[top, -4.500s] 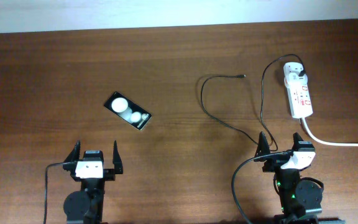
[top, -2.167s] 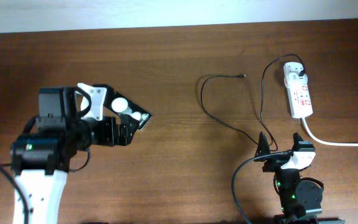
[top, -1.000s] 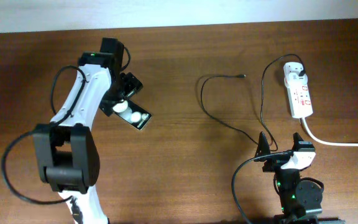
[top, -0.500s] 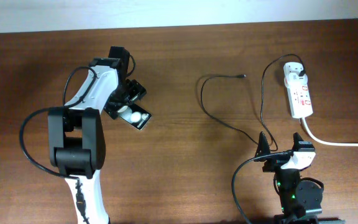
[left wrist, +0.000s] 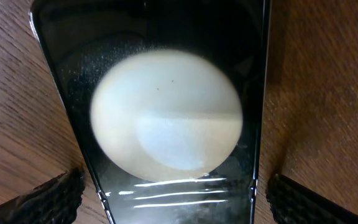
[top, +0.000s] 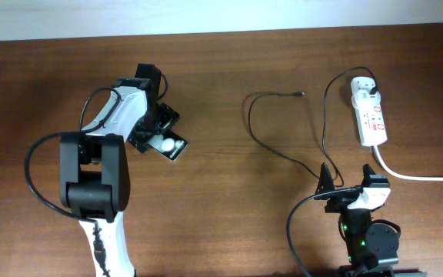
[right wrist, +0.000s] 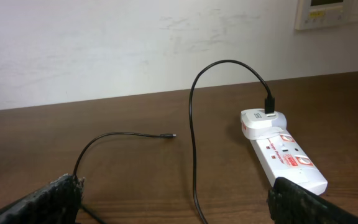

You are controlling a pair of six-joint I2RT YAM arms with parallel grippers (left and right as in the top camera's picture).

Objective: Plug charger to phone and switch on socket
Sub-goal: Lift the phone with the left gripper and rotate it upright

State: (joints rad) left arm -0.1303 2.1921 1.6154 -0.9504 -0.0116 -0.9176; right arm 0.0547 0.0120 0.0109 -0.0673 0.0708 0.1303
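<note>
The phone [top: 171, 145], black and glossy with white round reflections, lies at an angle on the table left of centre. My left gripper [top: 154, 129] is down over its upper-left end. In the left wrist view the phone [left wrist: 166, 74] fills the frame and the open gripper [left wrist: 176, 205] straddles it, one finger outside each long edge. The charger cable [top: 261, 142] loops across the table from its loose connector [top: 302, 94] to the white plug [top: 366, 88] in the socket [top: 371, 117]. My right gripper [top: 352, 190] rests open near the front edge, with the cable [right wrist: 192, 155] and the socket [right wrist: 288, 158] ahead of it.
The socket's thick white cord [top: 418, 175] runs off to the right edge. A pale wall [right wrist: 135, 43] stands behind the table's far edge. The wooden table [top: 229, 208] is bare between phone and cable.
My left arm has left its rest position at the front, swung out and come down over the phone. The phone, cable and right arm have not moved.
</note>
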